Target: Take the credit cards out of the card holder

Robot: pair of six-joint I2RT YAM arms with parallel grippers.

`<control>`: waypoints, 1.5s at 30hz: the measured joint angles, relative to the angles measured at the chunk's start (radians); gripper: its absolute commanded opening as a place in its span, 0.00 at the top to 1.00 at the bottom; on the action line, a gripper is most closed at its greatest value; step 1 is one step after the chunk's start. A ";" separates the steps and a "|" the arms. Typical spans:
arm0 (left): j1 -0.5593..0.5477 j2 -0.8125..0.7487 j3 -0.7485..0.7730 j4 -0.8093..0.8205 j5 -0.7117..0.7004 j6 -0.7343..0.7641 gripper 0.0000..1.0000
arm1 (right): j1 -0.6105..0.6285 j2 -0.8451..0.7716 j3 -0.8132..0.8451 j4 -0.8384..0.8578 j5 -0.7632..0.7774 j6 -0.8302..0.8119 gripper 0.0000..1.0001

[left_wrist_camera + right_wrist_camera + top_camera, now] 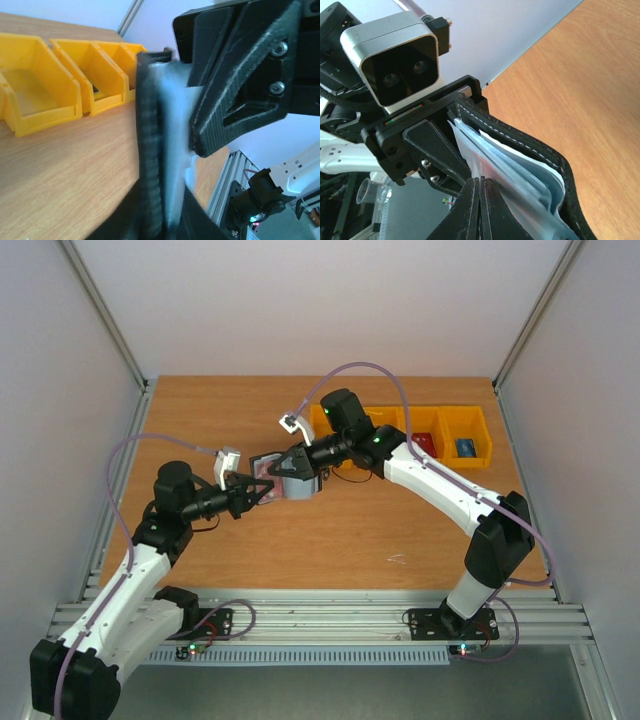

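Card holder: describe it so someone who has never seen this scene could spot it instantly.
Look at the middle of the wooden table, where the two arms meet. Between the left gripper and right gripper is the card holder: the only black, white-stitched wallet with pale blue pockets, unlike the yellow bins behind.

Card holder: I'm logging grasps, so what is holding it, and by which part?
Both pincers hold the card holder in the air: the left pincer clamps one end of its black cover, the right pincer pinches its pale inner sleeve.
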 measured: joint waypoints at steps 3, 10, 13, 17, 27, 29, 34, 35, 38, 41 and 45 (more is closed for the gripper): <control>0.000 -0.006 -0.005 0.021 0.023 -0.003 0.62 | -0.013 0.000 0.000 -0.002 -0.033 -0.008 0.99; 0.000 -0.037 -0.032 0.117 0.058 -0.081 0.54 | -0.065 -0.005 0.001 -0.040 -0.127 -0.048 0.99; 0.000 -0.038 -0.036 0.121 0.064 -0.094 0.49 | -0.080 -0.010 0.002 -0.069 -0.151 -0.072 0.99; 0.001 -0.038 -0.037 0.118 0.056 -0.098 0.46 | -0.083 -0.014 0.012 -0.121 -0.173 -0.108 0.99; 0.004 -0.038 -0.037 0.082 0.015 -0.089 0.47 | -0.084 -0.015 0.041 -0.210 -0.196 -0.165 0.99; 0.008 -0.038 -0.037 0.082 0.011 -0.090 0.47 | -0.084 -0.015 0.053 -0.227 -0.199 -0.178 0.99; 0.019 -0.040 -0.038 0.081 0.000 -0.092 0.46 | -0.084 -0.015 0.066 -0.249 -0.205 -0.200 0.99; 0.020 -0.042 -0.038 0.081 0.000 -0.093 0.45 | -0.084 -0.015 0.066 -0.251 -0.205 -0.202 0.99; 0.023 -0.046 -0.038 0.079 0.000 -0.097 0.43 | -0.084 -0.015 0.066 -0.266 -0.206 -0.212 0.99; 0.025 -0.049 -0.038 0.078 0.000 -0.099 0.42 | -0.084 -0.015 0.066 -0.277 -0.206 -0.220 0.99; 0.029 -0.050 -0.039 0.078 0.000 -0.102 0.40 | -0.084 -0.015 0.066 -0.283 -0.211 -0.221 0.99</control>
